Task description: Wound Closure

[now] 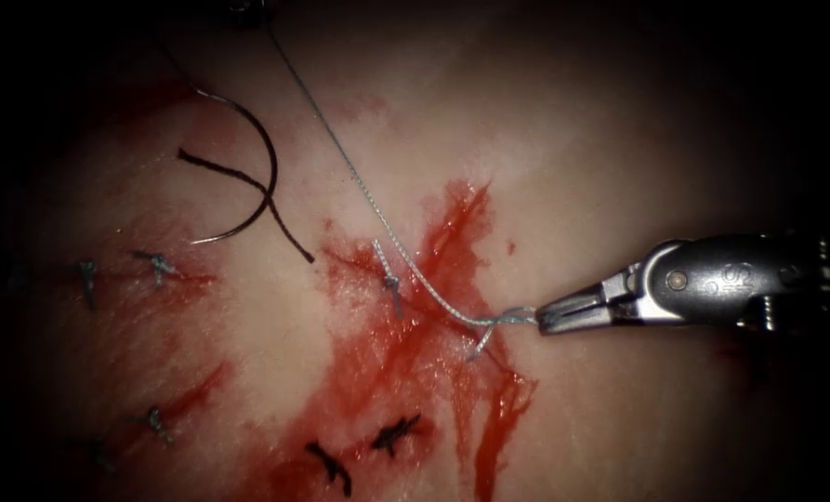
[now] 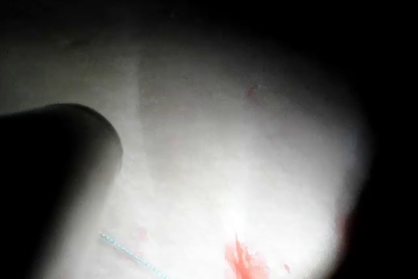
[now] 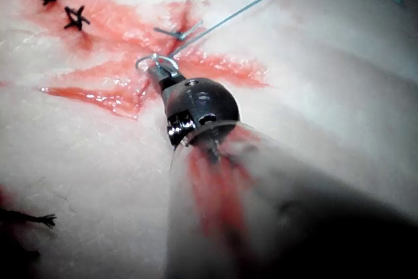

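Right tool point(image 1: 546, 321) level, clamping thread point(image 1: 377, 209)

Dim, dark-edged endoscope view; glare whitens the tissue point(image 2: 261, 161) beside a blurred black shadow.

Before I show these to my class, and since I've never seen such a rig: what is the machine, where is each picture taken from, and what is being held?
This is a surgical practice robot stitching pork belly, the tissue. One picture looks down from an endoscope; two come from cameras near each arm's wrist. The right arm's end effector has its jaws shut on the pale thread beside the red-stained cut. The curved needle lies loose on the tissue, left of the cut, held by nothing. Finished stitches and red fluid mark the surface. The left wrist view shows tissue and a piece of thread.
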You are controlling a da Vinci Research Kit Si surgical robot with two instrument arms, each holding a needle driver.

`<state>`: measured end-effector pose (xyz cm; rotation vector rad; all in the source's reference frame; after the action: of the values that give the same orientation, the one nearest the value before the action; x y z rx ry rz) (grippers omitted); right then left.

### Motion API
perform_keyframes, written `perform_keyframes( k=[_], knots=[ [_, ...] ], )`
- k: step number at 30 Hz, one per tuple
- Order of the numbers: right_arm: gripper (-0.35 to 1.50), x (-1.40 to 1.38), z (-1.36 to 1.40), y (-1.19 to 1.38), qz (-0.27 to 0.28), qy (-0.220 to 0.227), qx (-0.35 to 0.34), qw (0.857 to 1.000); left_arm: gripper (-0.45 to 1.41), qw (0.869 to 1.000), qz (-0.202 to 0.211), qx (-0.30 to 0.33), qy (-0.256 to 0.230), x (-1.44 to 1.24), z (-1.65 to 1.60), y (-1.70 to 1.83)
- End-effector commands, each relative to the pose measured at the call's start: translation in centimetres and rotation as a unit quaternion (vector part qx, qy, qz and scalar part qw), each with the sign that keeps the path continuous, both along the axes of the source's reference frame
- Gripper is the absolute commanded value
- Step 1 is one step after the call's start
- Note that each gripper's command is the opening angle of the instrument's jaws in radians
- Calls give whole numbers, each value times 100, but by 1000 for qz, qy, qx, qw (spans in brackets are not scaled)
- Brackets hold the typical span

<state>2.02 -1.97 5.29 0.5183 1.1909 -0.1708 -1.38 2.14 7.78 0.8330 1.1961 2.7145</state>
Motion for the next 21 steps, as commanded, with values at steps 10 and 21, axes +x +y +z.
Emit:
perform_keyframes(
  k=[10, 21],
  knots=[
    [-35, 62, -8, -70, -2, 37, 90, 995, -45, 996, 64, -42, 39, -120, 20, 35],
    [-35, 73, -6, -101, -24, 24, 121, 992, -45, 997, 21, -14, 67, -162, -5, 106]
  ],
)
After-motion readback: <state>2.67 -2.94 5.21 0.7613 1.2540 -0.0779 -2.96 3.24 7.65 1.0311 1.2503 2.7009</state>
